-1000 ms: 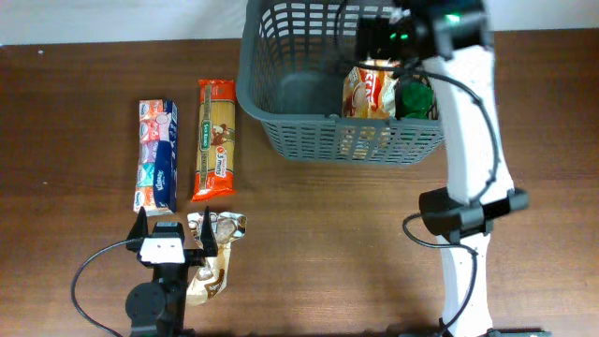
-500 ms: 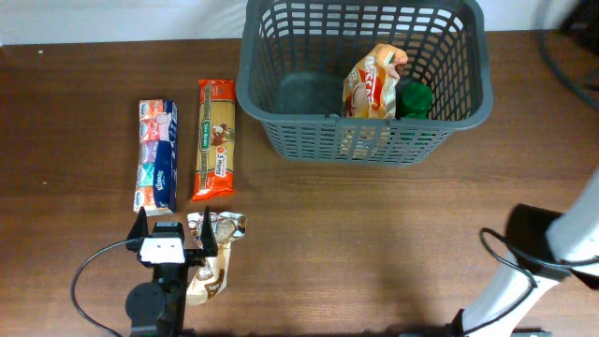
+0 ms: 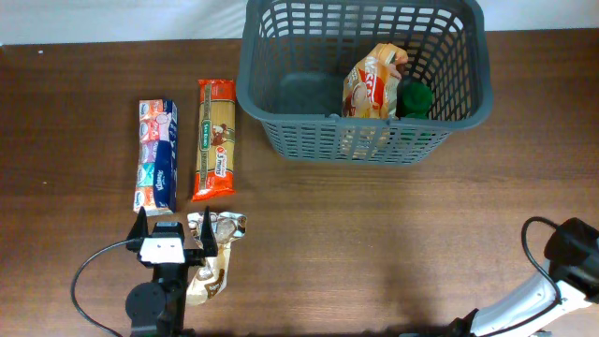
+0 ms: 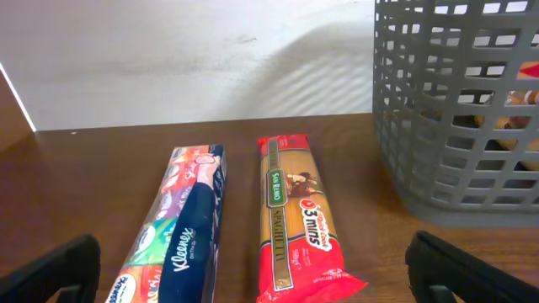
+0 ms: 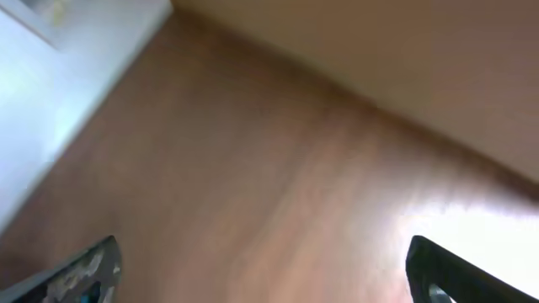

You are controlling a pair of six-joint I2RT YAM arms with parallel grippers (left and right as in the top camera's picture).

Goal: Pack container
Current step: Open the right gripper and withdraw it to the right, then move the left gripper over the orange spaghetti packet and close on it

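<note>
The container (image 3: pixel 281 140) is set at the far side of the surface (image 3: pixel 309 234), right of centre, with its long axis running left to right. Two things are already seen inside it, at its right half: an orange-and-white snack bag (image 3: pixel 372 82) and, touching it on the right, a dark green item (image 3: pixel 415 96). The left half of its floor is bare.

Three packets are left outside, all on the left. A tissue pack (image 3: pixel 156 154) and a spaghetti packet (image 3: pixel 215 140) are laid side by side, just apart, their long axes running from near to far. A crumpled pale wrapper (image 3: pixel 213 257) is found nearer, partly under the left claw (image 3: pixel 174 227).

The left claw is held low at the near edge with its fingers spread wide and nothing between them. From it, the two long packets lie straight ahead, lengthwise to its line of sight, so that their narrow width could be spanned by the fingers. The container is seen ahead and to the right, beyond the spaghetti packet.

The right claw (image 5: pixel 269 278) is likewise spread wide and empty; it is swinging about near the near right corner, well apart from the container and from every packet, and its view is blurred.

The next pick is judged to fall to the left arm, being much the nearer, followed by a carry forward and to the right.
</note>
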